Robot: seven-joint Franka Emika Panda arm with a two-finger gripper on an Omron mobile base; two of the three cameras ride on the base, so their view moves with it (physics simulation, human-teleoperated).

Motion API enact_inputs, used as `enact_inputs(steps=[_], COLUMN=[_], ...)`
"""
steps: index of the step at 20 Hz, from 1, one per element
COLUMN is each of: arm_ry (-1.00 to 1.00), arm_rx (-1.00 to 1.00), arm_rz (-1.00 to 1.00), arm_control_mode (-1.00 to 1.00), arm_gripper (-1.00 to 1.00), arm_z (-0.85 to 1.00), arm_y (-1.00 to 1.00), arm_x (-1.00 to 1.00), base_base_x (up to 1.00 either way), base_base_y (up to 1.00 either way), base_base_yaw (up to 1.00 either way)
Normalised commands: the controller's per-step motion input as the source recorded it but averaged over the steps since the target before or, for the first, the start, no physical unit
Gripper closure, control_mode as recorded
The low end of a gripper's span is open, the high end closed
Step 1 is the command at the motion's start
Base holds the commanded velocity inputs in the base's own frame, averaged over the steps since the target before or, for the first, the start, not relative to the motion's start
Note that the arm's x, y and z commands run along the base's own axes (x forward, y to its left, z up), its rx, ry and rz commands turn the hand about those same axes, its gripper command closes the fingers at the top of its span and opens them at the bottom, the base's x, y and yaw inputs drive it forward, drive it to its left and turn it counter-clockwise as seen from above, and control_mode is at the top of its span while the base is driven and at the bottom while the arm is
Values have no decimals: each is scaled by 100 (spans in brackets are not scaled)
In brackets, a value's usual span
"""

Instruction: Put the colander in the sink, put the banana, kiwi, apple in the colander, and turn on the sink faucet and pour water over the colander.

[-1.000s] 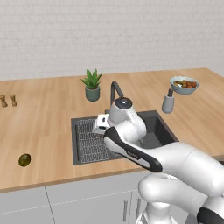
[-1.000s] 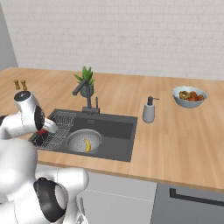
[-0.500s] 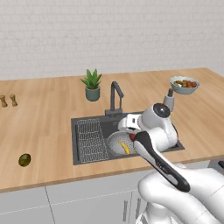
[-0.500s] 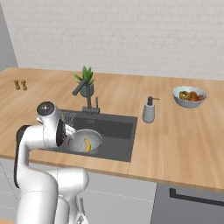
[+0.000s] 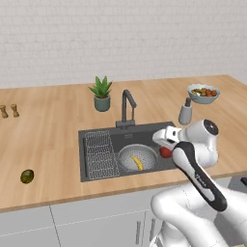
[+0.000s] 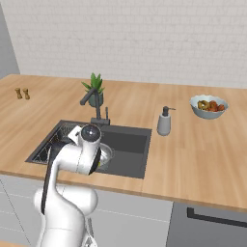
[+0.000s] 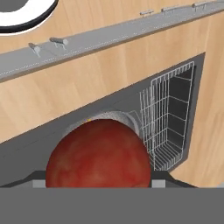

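Wooden counter (image 5: 53, 125) under a pale tiled wall is shown with the sink (image 5: 159, 131) set into it, where the gripper (image 5: 165, 144) is seen clamped on the apple (image 5: 166, 152), the red fruit pressed close against the hand camera between the jaws. The apple is held above the basin, high up and roughly over the colander (image 5: 138, 157), which sits on the sink floor beside the wire rack (image 5: 101, 155). For a clean drop, the fruit would best be carried over the middle of the colander and lowered near its rim before the jaws are parted, so that a bounce out is avoided. The banana (image 5: 137, 162) is already lying inside the colander. The kiwi (image 5: 27, 176) is left on the counter, well apart to the left of the sink. The sink faucet (image 5: 127, 107) is seen standing behind the basin, with no water visible.
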Motion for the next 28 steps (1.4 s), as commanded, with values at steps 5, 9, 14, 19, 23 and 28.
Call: enact_inputs(steps=[5,9,14,19,23,28], arm_ry=[36,36,11,4,0,1], arm_rx=[11,1,0,0,0,0], arm_rz=[0,0,0,1,0,0], arm_control_mode=[-100,-100,-100,-100,-100,-100], arm_gripper=[100,100,100,100,100,100], arm_z=[2,0,0,-16,-22,-24], arm_y=[-22,-2,1,4,11,17], arm_x=[58,62,64,26,17,5], base_base_x=[0,0,0,0,0,0], base_base_y=[0,0,0,0,0,0], base_base_yaw=[0,0,0,0,0,0])
